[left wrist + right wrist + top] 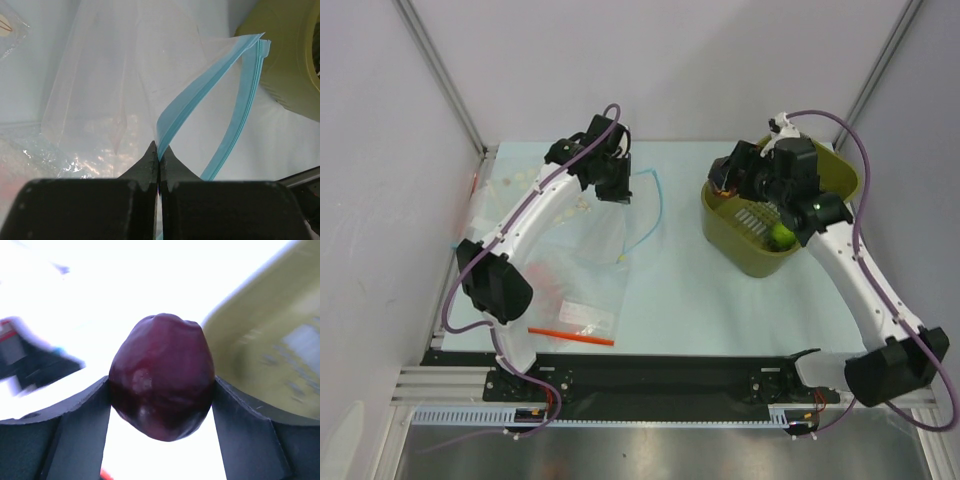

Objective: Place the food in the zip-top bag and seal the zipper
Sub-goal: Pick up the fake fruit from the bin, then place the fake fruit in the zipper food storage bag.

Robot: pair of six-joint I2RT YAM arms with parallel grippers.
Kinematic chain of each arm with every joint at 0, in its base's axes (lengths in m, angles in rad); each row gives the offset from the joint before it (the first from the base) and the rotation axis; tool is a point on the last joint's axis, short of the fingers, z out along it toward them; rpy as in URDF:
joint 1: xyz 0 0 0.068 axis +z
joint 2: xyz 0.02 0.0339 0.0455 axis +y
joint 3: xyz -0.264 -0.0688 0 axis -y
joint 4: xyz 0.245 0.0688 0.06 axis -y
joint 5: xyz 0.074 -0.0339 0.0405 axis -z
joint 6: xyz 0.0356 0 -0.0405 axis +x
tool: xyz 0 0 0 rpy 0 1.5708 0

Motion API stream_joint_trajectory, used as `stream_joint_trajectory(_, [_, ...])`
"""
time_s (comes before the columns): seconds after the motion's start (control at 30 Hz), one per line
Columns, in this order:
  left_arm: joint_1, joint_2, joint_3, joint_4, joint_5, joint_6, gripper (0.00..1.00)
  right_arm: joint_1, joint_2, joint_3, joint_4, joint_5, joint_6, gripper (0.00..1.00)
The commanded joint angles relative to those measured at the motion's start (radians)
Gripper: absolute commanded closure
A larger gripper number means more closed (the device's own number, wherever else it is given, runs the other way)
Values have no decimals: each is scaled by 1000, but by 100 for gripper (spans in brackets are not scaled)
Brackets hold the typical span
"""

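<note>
The dark red fruit (pixel 161 372) sits clamped between the fingers of my right hand (pixel 161 386), over the olive bin (pixel 750 252) holding the green fruit (pixel 781 236). My left hand (pixel 159 150), pinched shut on the zipper (pixel 197 90), holds the clear bag (pixel 115 75) above the counter (pixel 720 300).

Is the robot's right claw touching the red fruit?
Touching. In the right wrist view, the right gripper has both fingers pressed against the sides of the dark red fruit, with no gap.

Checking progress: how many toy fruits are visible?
2. One dark red fruit clamped in right gripper; one green fruit in the olive bin. Others may be hidden behind the arm.
</note>
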Motion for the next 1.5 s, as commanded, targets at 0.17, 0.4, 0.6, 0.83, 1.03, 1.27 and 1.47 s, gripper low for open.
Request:
stream_joint_trajectory(0.17, [1,-96,-11,-14,109,-13,100,248,-84,-80,172,-121,-3,61])
stream_joint_trajectory(0.4, [-1,-135,-29,-8,166,-49,100,386,-22,-88,255,-110,2,61])
stream_joint_trajectory(0.6, [-7,-167,-40,-19,198,-43,100,432,66,-62,231,2,18,62])
stream_joint_trajectory(0.83, [-9,-191,-45,-19,233,-56,100,429,144,-4,137,151,80,62])
stream_joint_trajectory(1.03, [-9,-207,-84,8,310,-84,100,431,169,-2,172,128,98,41])
stream_joint_trajectory(1.27, [-6,-233,-123,44,319,-109,100,429,141,-1,176,96,83,2])
stream_joint_trajectory(1.47, [-3,-221,-51,4,241,-78,100,405,88,5,150,117,63,2])
